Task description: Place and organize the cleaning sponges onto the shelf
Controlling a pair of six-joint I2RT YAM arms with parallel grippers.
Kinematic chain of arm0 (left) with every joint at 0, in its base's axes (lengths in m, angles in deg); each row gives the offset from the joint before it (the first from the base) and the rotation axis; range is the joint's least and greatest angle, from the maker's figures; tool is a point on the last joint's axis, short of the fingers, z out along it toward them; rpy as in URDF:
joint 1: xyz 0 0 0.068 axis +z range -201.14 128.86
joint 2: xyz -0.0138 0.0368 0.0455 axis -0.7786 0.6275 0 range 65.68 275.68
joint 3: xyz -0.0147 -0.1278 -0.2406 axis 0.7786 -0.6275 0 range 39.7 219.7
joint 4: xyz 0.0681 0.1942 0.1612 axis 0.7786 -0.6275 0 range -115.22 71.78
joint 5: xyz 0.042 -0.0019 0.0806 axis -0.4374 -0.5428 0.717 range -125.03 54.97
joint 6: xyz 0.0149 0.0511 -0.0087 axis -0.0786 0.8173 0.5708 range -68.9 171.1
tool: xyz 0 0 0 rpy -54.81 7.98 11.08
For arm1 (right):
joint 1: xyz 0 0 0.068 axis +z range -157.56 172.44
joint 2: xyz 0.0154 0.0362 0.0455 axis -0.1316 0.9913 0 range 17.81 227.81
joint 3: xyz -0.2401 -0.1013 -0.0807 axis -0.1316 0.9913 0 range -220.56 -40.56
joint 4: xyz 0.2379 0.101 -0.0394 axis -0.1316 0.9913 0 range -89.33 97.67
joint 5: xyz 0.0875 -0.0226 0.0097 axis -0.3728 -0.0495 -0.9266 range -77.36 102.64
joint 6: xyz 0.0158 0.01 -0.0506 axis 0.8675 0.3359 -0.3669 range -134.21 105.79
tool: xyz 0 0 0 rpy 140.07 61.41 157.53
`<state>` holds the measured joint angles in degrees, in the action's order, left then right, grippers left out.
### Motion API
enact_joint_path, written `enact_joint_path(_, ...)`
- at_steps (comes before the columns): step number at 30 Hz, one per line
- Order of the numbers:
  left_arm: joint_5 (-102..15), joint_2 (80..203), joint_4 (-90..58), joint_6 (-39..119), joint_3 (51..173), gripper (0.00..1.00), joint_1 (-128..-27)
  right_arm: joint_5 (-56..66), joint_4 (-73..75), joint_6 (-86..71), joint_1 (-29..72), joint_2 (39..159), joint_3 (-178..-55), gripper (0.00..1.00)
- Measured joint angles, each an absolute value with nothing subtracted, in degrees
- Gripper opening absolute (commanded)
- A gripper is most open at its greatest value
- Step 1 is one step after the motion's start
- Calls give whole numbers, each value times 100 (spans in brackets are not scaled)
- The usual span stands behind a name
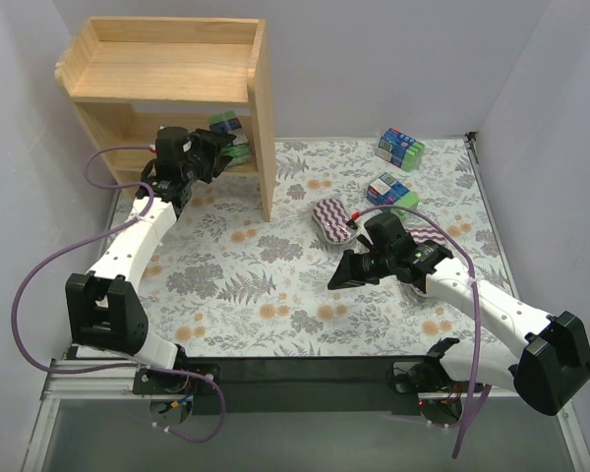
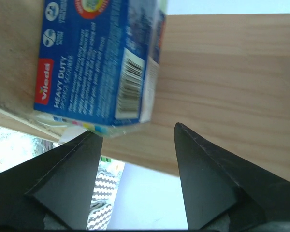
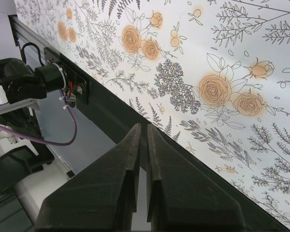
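Note:
The light wooden shelf (image 1: 167,71) stands at the far left. My left gripper (image 1: 224,147) reaches into its lower tier and is open. In the left wrist view a blue-and-green wrapped sponge pack (image 2: 96,63) lies on the wood just beyond the spread fingertips (image 2: 181,133), free of them. Two more such packs (image 1: 401,146) (image 1: 391,190) lie on the cloth at the far right. A purple zigzag pad (image 1: 332,218) lies mid-table, and another (image 1: 431,236) is partly hidden by my right arm. My right gripper (image 1: 339,278) hovers shut and holds nothing.
A floral cloth (image 1: 275,295) covers the table. The shelf's upright side panel (image 1: 264,128) stands right beside my left gripper. White walls close in on both sides. The black front rail (image 3: 106,108) runs below my right gripper.

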<state>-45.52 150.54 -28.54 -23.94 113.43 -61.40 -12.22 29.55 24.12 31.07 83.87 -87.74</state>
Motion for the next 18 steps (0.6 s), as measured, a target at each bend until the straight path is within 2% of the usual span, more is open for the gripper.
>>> enact_joint_path(12, -4340, 15301, -3455, -2657, 11529, 55, -6098, -1246, 2955, 2373, 3042, 8387, -8774, 5)
enact_joint_path(18, -4211, 15089, -3604, -2624, 11523, 56, -5694, -1281, 2955, 2349, 3026, 8387, -8772, 4)
